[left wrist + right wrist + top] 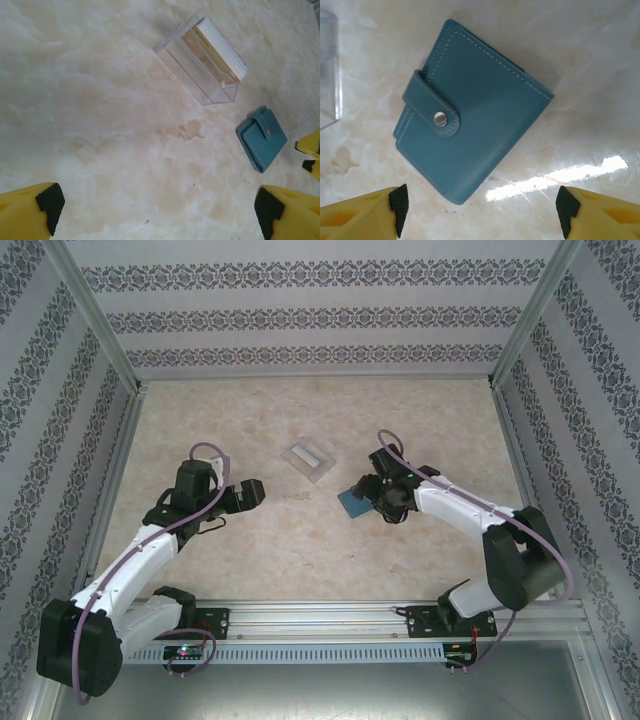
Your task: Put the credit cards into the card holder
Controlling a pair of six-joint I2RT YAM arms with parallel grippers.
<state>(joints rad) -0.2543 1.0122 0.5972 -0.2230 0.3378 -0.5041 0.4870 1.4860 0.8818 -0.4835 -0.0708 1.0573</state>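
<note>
The card holder (470,110) is a teal wallet, folded and snapped shut, lying flat on the table (300,540); it also shows in the top view (350,504) and the left wrist view (262,138). My right gripper (483,210) hovers just over its near edge, open, with nothing between its fingertips (399,202). The credit cards (222,52) stand as a pale stack inside a clear plastic stand (197,67), left of the wallet. My left gripper (157,210) is open over bare table, well short of the stand, its pads (47,202) wide apart.
The clear stand (308,458) sits mid-table between the two arms; one corner of it (329,75) shows in the right wrist view. Patterned walls with metal posts (100,330) enclose the table. The right gripper's yellow fingers (310,150) poke in at the left wrist view's right edge.
</note>
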